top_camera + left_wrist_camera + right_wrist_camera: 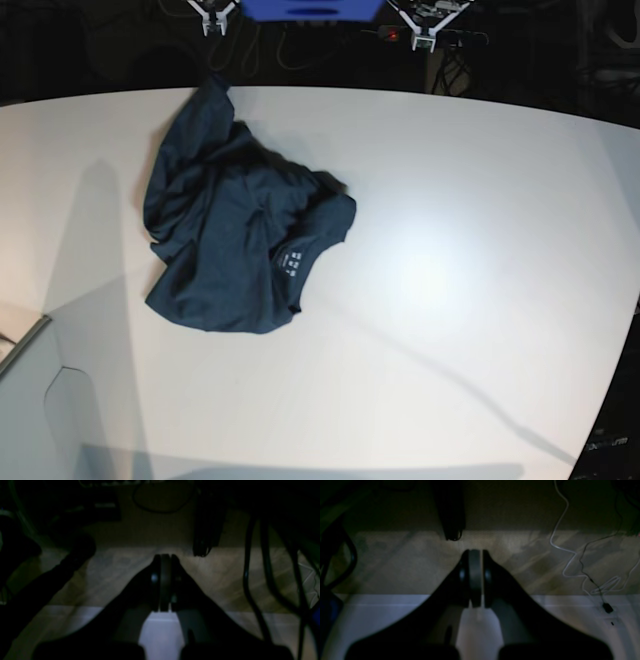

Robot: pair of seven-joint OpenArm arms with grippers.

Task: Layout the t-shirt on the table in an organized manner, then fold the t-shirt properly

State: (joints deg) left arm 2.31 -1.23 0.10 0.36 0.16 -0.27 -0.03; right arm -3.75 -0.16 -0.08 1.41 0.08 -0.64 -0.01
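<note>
Closest to each wrist camera, the left gripper (164, 580) and right gripper (475, 577) sit closed and empty, while the t-shirt (235, 235) lies crumpled at the table's (470, 300) upper left, nearer the right arm.

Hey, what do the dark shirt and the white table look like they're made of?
The t-shirt looks like soft knit fabric, probably cotton: matte navy, lying in limp folds and creases, with a small white printed label at the collar. The table looks like a hard, smooth laminate or painted board: its white surface has a slight sheen and shows a bright patch of light. Its exact material can't be told.
</note>
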